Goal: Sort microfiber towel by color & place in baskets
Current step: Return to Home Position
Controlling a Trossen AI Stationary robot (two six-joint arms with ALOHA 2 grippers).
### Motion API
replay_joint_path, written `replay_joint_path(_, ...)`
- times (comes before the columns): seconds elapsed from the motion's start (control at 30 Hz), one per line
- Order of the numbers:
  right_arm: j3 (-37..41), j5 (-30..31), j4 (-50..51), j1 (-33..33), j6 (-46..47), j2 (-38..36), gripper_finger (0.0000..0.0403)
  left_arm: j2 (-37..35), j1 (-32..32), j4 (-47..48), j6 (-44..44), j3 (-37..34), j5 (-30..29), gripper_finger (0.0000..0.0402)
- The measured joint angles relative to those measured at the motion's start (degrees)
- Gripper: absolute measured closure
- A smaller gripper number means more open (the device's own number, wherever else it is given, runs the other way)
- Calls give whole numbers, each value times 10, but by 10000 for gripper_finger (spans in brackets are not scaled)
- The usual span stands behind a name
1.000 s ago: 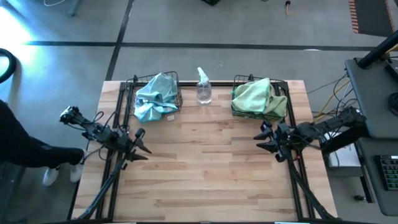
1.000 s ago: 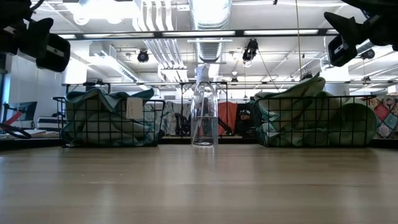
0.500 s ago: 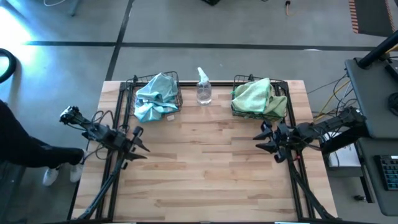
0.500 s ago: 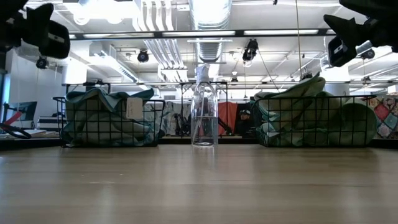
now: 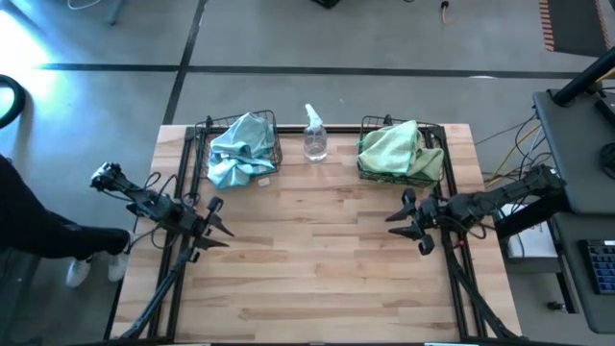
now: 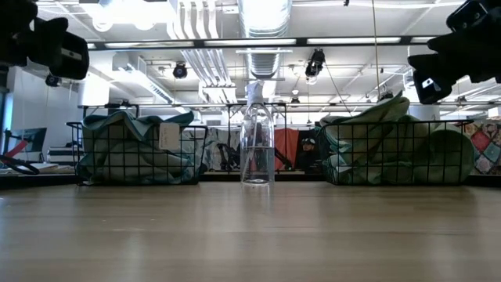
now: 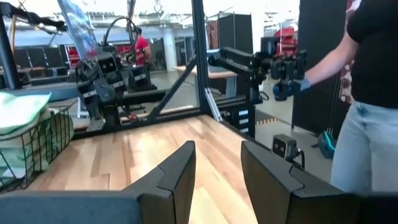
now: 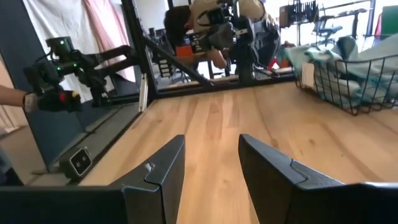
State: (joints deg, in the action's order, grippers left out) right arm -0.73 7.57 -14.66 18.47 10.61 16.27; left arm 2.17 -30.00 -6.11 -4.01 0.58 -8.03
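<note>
Light blue towels (image 5: pixel 240 149) fill the left black wire basket (image 5: pixel 277 154) at the table's far side; one hangs over its near rim. Pale yellow-green towels (image 5: pixel 394 149) fill the right basket (image 5: pixel 432 178). Both baskets also show in the low view, the left basket (image 6: pixel 141 153) and the right basket (image 6: pixel 399 153). My left gripper (image 5: pixel 219 231) is open and empty above the table's left side. My right gripper (image 5: pixel 404 226) is open and empty above the table's right side, near the right basket's near edge. Both point toward the table's middle.
A clear spray bottle (image 5: pixel 314 135) stands between the baskets at the far side. Black frame rails (image 5: pixel 178 269) run along the left and right edges. A person (image 5: pixel 29 231) stands beyond the table's left edge. Bare wood lies across the middle and near side.
My right gripper has moved down a little and sits lower in the low view. My left gripper has shifted only slightly. The towels and baskets have not moved.
</note>
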Motion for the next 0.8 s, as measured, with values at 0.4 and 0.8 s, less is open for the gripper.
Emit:
replay_joint_path(0.4, 0, 0, -2, 0, 24, 0, 257, 17, 0, -3, 33, 4, 0, 287)
replay_joint_path(0.8, 0, 0, -2, 0, 24, 0, 257, 23, 0, -3, 33, 5, 0, 287)
